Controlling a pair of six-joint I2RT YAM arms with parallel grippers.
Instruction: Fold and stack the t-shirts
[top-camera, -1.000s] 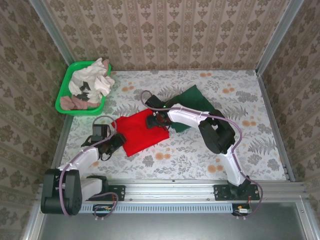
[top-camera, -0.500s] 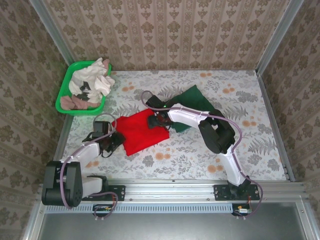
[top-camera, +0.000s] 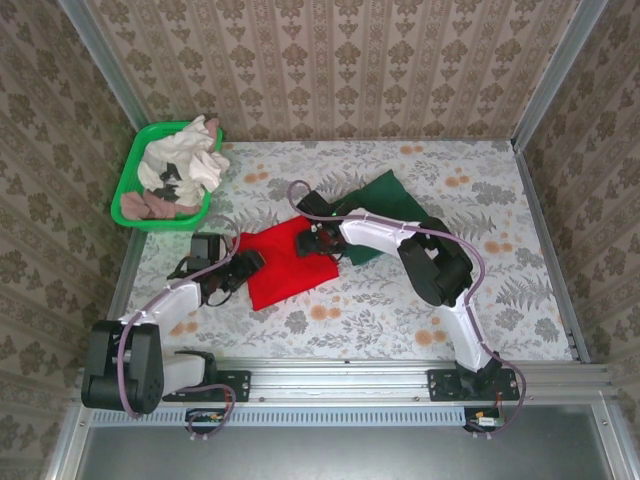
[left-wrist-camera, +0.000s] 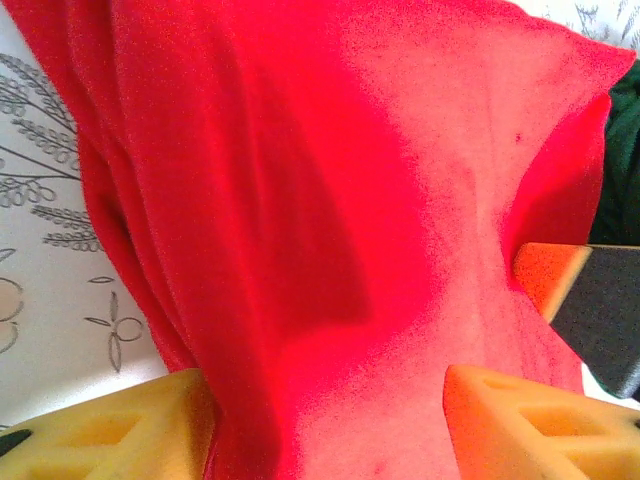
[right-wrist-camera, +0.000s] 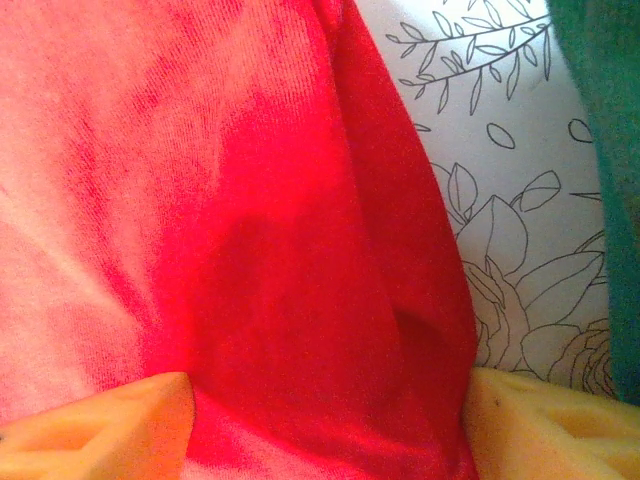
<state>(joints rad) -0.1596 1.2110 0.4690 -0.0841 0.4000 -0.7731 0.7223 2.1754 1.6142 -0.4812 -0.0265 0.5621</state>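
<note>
Floral cloth covers the table (top-camera: 400, 310); left of centre your red t-shirt (top-camera: 285, 265) lies folded, the dark green t-shirt (top-camera: 392, 203) just beside its right edge. Your left gripper (top-camera: 243, 268) straddles the red one's left edge and your right gripper (top-camera: 312, 238) its far right edge. Both have their jaws spread and clamp nothing, likely poised to pinch opposite edges for a fold. It looks nearly square and sits askew to the table's edge. With the collar hidden, you cannot tell which way it points.

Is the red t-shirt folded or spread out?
Folded. The red t-shirt lies as a compact rectangle, no sleeves or collar showing; the left wrist view shows layered edges.
</note>
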